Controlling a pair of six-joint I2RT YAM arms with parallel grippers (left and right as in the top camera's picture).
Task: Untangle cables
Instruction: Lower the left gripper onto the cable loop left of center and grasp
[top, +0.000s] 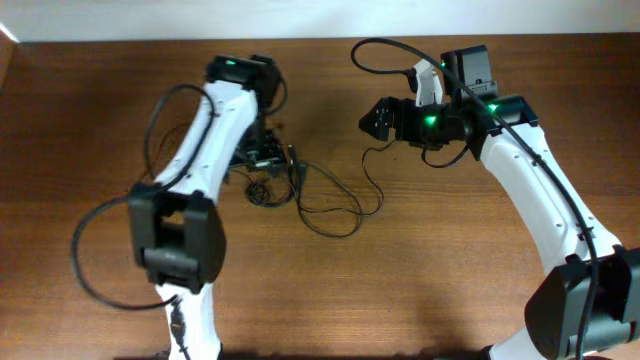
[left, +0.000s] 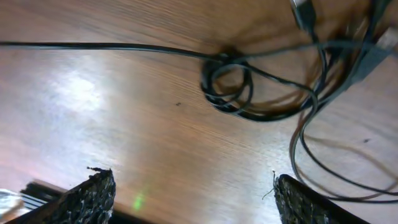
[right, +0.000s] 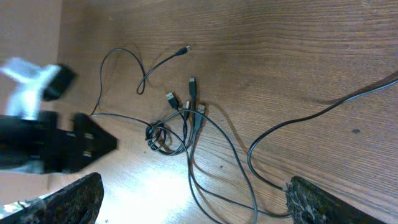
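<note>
Well inside table (top: 430, 270) edges, cables (top: 262, 192) lie tangled.

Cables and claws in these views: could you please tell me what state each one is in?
cables: tangled, lying on the table, small knotted coil mid-bundle, held by neither claw.
left claw: open, empty, low over the tangle.
right claw: open, empty, raised away from the cables.

cables (top: 298, 186) partly hidden under the left arm (top: 205, 120) overhead, plug ends (left: 303, 11) blurred, cropped in left wrist view
</note>
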